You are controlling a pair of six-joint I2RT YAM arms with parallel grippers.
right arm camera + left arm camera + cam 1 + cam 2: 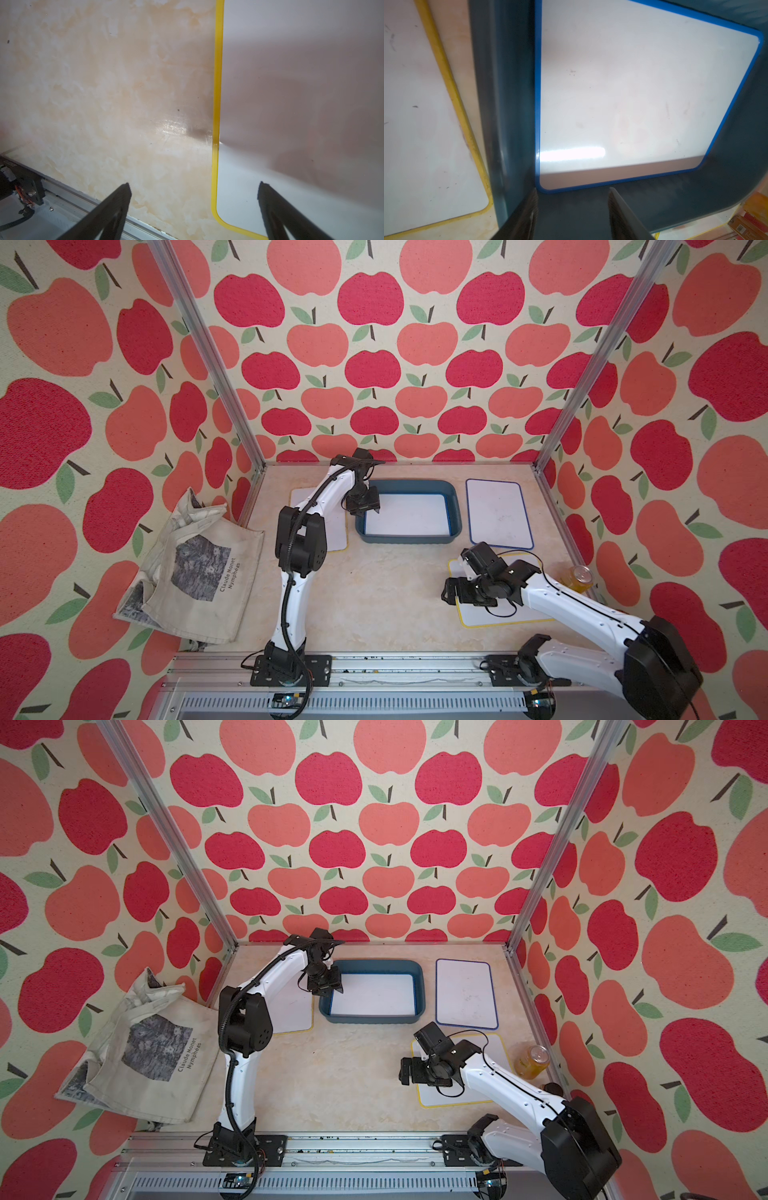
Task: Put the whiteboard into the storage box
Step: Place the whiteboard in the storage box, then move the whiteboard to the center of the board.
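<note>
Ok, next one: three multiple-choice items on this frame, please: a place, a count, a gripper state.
1. The whiteboard nearest the left gripper lies: A) on bare table; B) in the storage box; C) on the tote bag.
2. Whiteboards outside the box: A) one; B) two; C) three.
3. The right gripper is: A) shut on a whiteboard; B) open, empty; C) shut on a can.
Key: 1 B, box walls surround its blue rim. 2 C, one blue-rimmed board, two yellow-rimmed boards. 3 B, fingers apart, gripping nothing.
</note>
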